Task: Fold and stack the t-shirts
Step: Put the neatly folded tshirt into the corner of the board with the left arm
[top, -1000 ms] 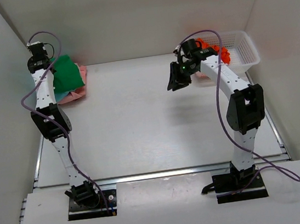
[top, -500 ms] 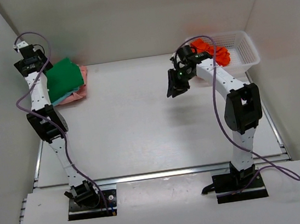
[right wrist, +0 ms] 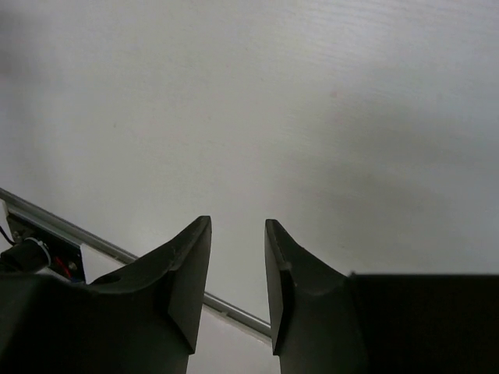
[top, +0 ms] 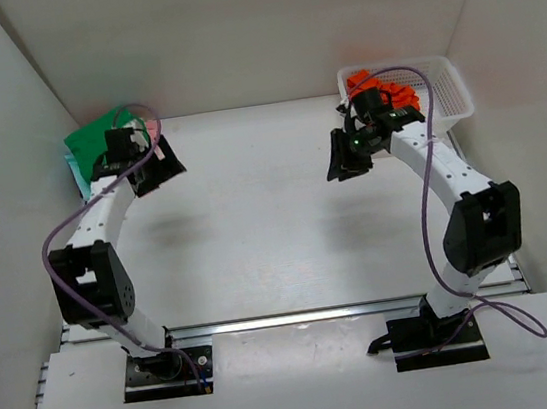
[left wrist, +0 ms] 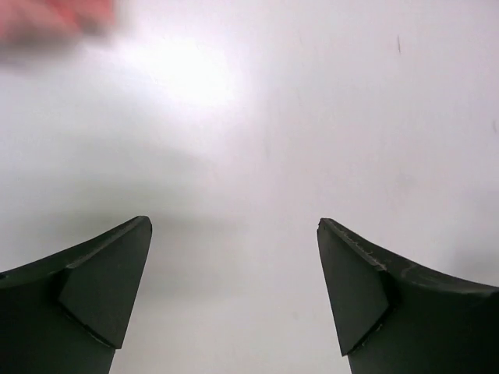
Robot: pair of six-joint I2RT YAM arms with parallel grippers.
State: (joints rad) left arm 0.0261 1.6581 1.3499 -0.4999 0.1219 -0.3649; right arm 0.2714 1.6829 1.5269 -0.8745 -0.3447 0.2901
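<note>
A dark green t-shirt [top: 94, 139] lies on top of a stack in the back left corner. A teal edge [top: 73, 170] and a bit of pale pink [top: 151, 128] show under it. The pink cloth [left wrist: 47, 17] is also a blur at the top left of the left wrist view. My left gripper [top: 161, 165] hangs just right of the stack over bare table. It is wide open and empty [left wrist: 234, 223]. The orange t-shirt [top: 366, 81] lies in the white basket [top: 445, 91]. My right gripper [top: 342, 161] hovers left of the basket. Its jaws [right wrist: 238, 221] stand a narrow gap apart with nothing between them.
White walls close in the table on the left, back and right. A metal rail [top: 298, 316] runs along the near edge, and it also shows low in the right wrist view [right wrist: 234, 308]. Purple cables loop off both arms.
My left gripper has opened, let go of the green t-shirt and swung right, off the stack. My right arm has drawn back to the right, toward the basket.
</note>
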